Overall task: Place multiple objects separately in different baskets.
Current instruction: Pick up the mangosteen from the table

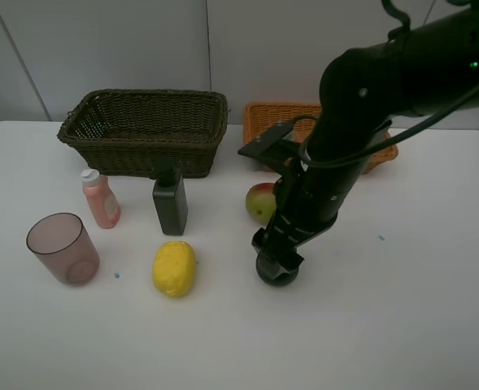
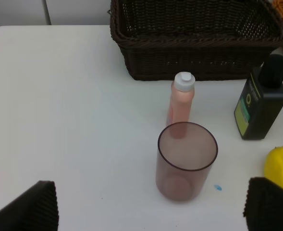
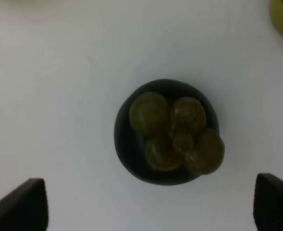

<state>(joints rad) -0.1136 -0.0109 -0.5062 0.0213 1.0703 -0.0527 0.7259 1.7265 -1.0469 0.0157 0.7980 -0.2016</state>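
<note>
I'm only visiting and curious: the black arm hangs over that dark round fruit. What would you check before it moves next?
1. Right gripper open: ok.
2. Dark round mangosteen lined up between its jaws: ok.
3. Red-green apple apart from the mangosteen: ok.
4. Gripper's height above the mangosteen: cannot tell.
5. Room in the orange wicker basket, partly hidden: cannot tell.
6. Left gripper open, away from that side: ok.

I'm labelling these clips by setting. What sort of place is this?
Likely a robotics lab bench: a white table, a black robot arm over it, and a dark basket and orange basket set out.
</note>
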